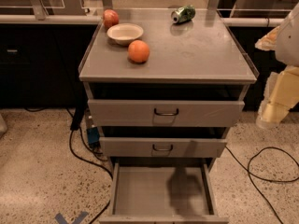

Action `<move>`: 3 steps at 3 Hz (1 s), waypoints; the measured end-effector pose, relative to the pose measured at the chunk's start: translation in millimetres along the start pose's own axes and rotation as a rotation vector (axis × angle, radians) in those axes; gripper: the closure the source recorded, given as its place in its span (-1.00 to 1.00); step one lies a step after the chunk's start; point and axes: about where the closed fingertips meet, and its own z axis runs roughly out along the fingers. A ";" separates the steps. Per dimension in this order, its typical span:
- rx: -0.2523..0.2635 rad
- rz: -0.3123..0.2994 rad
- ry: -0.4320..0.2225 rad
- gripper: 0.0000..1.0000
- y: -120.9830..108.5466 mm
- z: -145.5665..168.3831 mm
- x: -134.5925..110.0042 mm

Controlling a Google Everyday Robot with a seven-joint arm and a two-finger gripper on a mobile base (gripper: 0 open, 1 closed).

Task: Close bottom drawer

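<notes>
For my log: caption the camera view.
Bottom drawer wide open and empty; pincer off to the right, apart from the cabinet.

The cabinet and its 3 drawers are plain grey, the bottom drawer showing a grey tray, and the floor is beige, speckled with dark flecks. On top are an orange fruit, a reddish fruit, a cream bowl and a green can. The gripper, at the right edge beside the cabinet, is pale cream.
</notes>
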 end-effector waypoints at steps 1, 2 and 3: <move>0.000 0.000 0.000 -1.00 0.0 0.0 0.0; 0.000 0.000 0.000 -0.87 0.0 0.0 0.0; 0.000 0.000 0.000 -0.41 0.0 0.0 0.0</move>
